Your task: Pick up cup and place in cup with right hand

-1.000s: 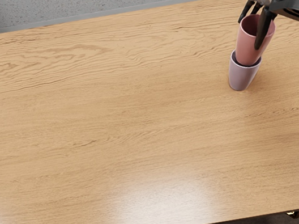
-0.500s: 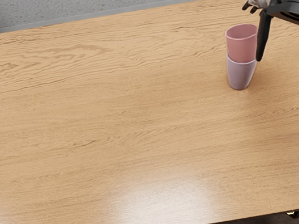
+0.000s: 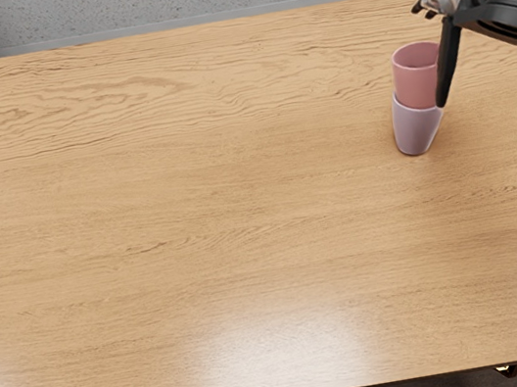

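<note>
Wood-grain worktop (image 3: 194, 224), pink cup (image 3: 416, 83) no longer tilted in grip, now upright and nested in lilac cup (image 3: 415, 130) at right, right hand (image 3: 455, 5) open, let go, just beside, so placing looks done.

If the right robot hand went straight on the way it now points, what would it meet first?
Probably the pink cup: the robot hand points toward picture left, and its lowest finger overlaps that cup's edge in view. Depth is unclear, so it might miss.

Wooden table (image 3: 230, 258) (glossy in places).
</note>
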